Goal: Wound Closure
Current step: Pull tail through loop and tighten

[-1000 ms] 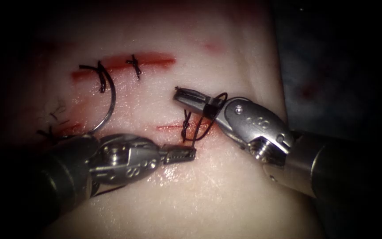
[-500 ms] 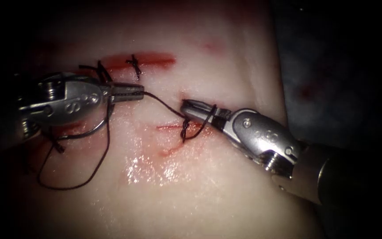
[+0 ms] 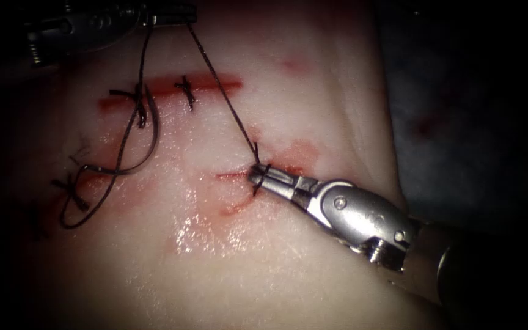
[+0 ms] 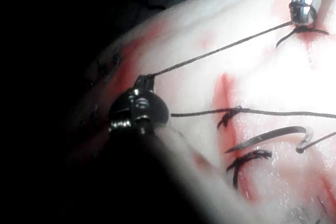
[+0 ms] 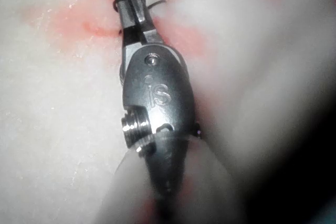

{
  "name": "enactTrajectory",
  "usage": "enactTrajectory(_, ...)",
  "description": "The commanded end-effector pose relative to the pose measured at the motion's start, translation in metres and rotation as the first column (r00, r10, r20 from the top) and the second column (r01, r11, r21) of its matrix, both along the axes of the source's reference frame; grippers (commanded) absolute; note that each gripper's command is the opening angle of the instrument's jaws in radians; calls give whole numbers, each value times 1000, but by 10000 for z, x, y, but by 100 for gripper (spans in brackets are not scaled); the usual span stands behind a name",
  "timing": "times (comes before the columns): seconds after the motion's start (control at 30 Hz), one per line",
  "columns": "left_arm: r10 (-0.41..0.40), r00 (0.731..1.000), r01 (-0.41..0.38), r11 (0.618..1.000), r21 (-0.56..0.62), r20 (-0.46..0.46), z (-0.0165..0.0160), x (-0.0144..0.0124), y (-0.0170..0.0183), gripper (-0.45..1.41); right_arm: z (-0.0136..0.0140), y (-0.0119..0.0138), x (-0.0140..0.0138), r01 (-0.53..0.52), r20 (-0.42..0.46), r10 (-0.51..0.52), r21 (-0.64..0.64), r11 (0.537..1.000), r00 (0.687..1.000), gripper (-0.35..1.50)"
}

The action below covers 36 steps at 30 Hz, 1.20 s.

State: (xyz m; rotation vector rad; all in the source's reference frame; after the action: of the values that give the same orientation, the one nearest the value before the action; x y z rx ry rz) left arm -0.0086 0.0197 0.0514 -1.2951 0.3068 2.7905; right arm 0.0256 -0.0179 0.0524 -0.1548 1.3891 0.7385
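Left end effector point(image 3: 181, 13) sits at the endoscope's top left, closed on the thread point(image 3: 224, 101), which runs taut down-right to the knot by the right end effector point(image 3: 258, 175), closed on thread at the cut point(image 3: 233, 175). Left of it the needle point(image 3: 148, 143) lies loose on the tissue point(image 3: 276, 263). Both wrist views show the same grips.

The right tool point(image 5: 131, 1) bears the engraved letters "iS" on its metal wrist body.
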Motion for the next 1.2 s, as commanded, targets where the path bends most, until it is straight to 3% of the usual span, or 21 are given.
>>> enactTrajectory(0.03,-14,1000,14,1000,-11,4,5,-5,13,-45,5,-3,5,1,-1,-1,-7,1000,1000,-35)
enactTrajectory(0.3,-111,993,111,993,-27,29,18,-11,44,-45,8,-17,7,5,13,-5,-47,999,1000,-35)
enactTrajectory(0.83,-143,989,145,986,-81,27,32,-14,65,-45,12,-31,15,26,27,-23,-107,994,999,-35)
enactTrajectory(1.2,-311,947,320,929,-184,78,49,-11,85,-45,18,-53,33,96,117,-70,-236,967,991,-35)
